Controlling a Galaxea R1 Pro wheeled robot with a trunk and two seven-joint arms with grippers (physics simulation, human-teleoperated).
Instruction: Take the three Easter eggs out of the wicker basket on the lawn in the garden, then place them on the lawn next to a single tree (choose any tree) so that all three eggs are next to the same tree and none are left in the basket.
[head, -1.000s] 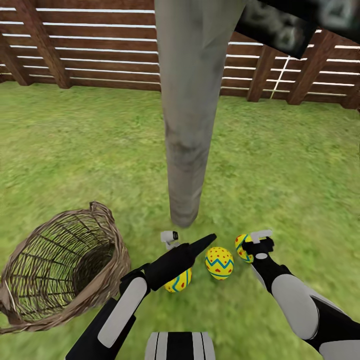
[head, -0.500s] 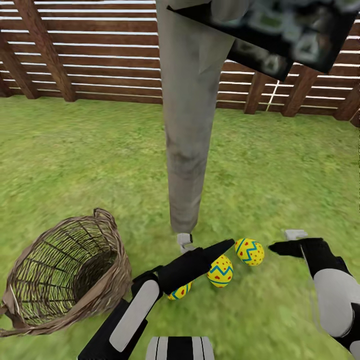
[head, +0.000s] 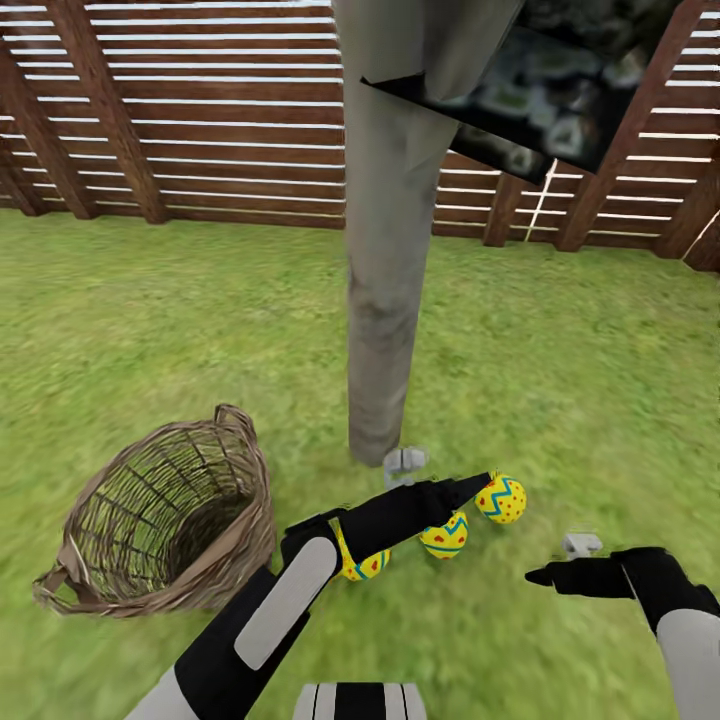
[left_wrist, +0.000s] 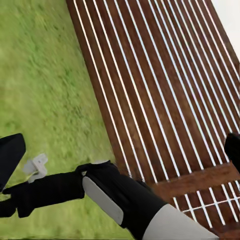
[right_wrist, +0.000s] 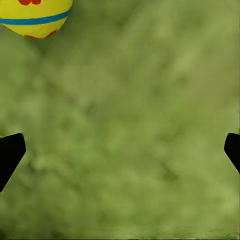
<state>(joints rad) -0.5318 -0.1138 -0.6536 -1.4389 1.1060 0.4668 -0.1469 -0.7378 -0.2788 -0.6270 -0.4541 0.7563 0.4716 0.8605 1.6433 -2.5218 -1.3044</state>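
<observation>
The wicker basket (head: 170, 520) was rough, loosely woven grey-brown twig; the three Easter eggs (head: 500, 498) looked smooth and glossy. The tree (head: 385, 300) trunk showed matt, weathered grey bark, the fence (head: 200, 110) dark slatted wood, the lawn (head: 560, 380) mottled grass.

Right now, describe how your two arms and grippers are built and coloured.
Both arms are glossy black shells with pale grey-white oval panels on the forearms; the left arm shows one long panel. Each narrows to a black wrist. The left gripper and right gripper carry light grey parts; the right's fingers are black wedges. No cables or markings are visible.
</observation>
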